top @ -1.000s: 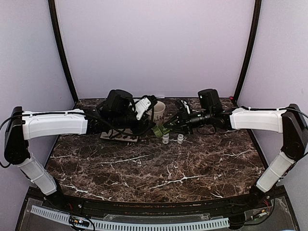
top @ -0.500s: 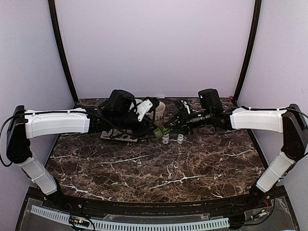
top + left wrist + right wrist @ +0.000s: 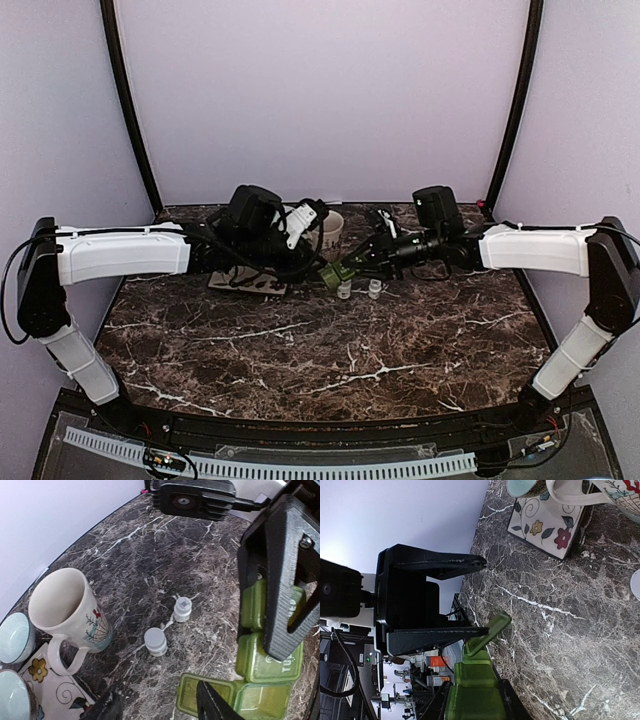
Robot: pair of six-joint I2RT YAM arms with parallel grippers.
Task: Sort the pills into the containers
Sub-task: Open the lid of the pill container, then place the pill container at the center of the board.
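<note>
- two white vials (image 3: 344, 290) stand on the marble table (image 3: 300, 370), nearest me.
- just behind them, the right gripper (image 3: 475, 702) is clamped on the green pill box (image 3: 265, 660), with one lid (image 3: 200, 700) flipped up.
- the left gripper (image 3: 160, 704) is released, fingers spread by that lid.
- a mug (image 3: 65, 605) stands farthest back.

Soft, even light throughout, faint shadows, wrist views slightly blurred.

The green pill organizer (image 3: 255, 662), one lid flipped open, is near two upright white vials (image 3: 156, 641).
</note>
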